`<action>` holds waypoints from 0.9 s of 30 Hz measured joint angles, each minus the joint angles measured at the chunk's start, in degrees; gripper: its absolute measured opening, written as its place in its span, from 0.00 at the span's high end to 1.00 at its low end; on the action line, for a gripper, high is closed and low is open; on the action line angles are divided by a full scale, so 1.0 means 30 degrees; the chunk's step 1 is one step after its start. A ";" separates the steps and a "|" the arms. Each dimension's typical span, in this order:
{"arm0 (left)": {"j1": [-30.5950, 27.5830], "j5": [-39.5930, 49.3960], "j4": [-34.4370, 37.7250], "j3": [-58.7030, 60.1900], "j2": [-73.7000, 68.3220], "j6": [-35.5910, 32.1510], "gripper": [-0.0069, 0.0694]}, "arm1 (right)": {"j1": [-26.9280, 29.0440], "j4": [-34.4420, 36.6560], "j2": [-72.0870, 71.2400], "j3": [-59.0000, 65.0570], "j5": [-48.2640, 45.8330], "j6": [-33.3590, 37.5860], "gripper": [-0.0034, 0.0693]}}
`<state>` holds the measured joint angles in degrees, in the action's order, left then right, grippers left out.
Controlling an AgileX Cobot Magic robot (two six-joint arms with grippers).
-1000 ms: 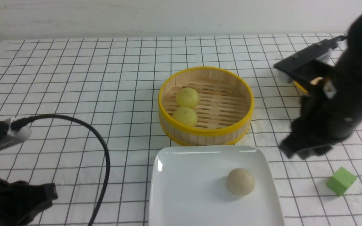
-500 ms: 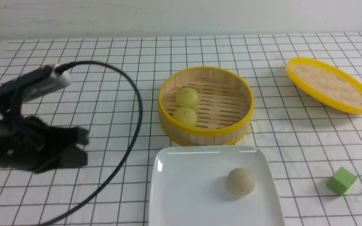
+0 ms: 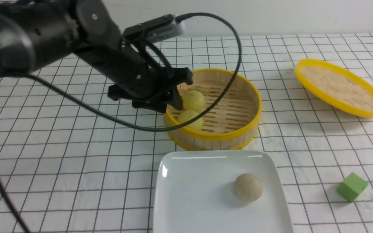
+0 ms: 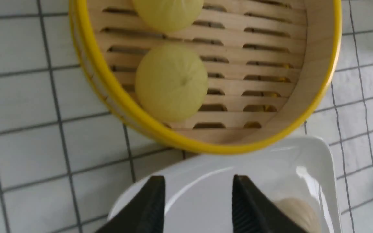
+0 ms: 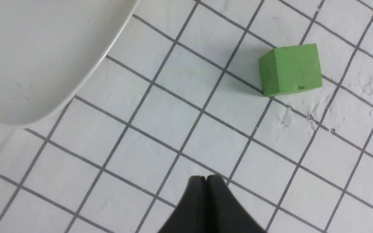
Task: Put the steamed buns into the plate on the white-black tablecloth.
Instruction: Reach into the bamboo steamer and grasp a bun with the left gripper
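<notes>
I judge the second pick is in hand: my left fingers, spread and empty by the nine o'clock rim of the round yellow-rimmed bamboo steamer, must drop around the nearer pale yellow-green round bun, while my right fingers sit pressed together and the beige-tan round bun lies on the glossy white square plate.

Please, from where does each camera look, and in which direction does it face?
Front view: on the robot's side, between its arms, facing forward over the tablecloth; the left arm shows, its open left tool at the steamer.
Left wrist view: on the left wrist, facing down at the steamer's yellow buns; both tool tips show.
Right wrist view: on the right wrist, facing down at the green cube; the shut right tool shows.
Shared: the plate appears in all three.
</notes>
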<state>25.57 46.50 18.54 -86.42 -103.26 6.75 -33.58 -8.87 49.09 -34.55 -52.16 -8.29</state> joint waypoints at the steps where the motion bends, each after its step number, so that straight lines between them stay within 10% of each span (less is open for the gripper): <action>1: 0.0076 0.0000 -0.0062 -0.0299 -0.0130 0.0033 0.43 | 0.0000 0.0000 0.0000 0.0000 0.0019 0.0000 0.96; 19: 0.0694 -0.0805 -0.2736 -0.4821 -0.6756 0.0152 0.45 | 0.0000 -0.0015 -0.0022 0.0000 0.0096 -0.0055 0.95; 27: 0.0694 0.0029 -0.2549 -0.5580 -0.6666 0.0711 0.85 | 0.0000 0.0004 -0.0022 0.0000 0.0096 -0.0055 0.95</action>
<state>27.65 46.59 10.89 -103.16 -123.25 8.88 -33.58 -8.86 49.02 -34.55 -51.87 -8.45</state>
